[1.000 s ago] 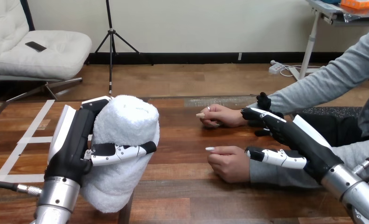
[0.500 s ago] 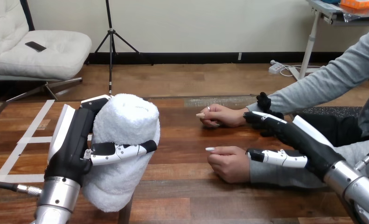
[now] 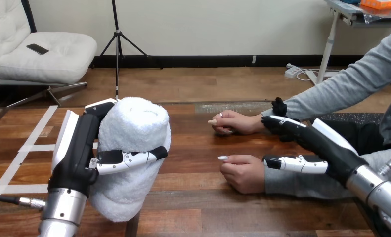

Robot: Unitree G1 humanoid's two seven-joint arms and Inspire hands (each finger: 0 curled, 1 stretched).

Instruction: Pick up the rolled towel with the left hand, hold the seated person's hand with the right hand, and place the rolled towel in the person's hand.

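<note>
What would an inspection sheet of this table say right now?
Surface: wooden table, white tape at its left.
Job's things: towel, rolled, in the left hand; the person's far hand and near hand lie on the table.
Clutter: nothing seen.
Hands: left hand curled round the towel; right hand open beside the person's wrists, gripping neither.
Cables: a black one at the left wrist, near the towel.
Surroundings: person seated at the right.

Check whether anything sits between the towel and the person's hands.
Nothing visible. Only bare table lies between the towel, held in the left hand, and the person's near hand or far hand. Neither lies palm up; the right hand sits by their wrists, aside.
</note>
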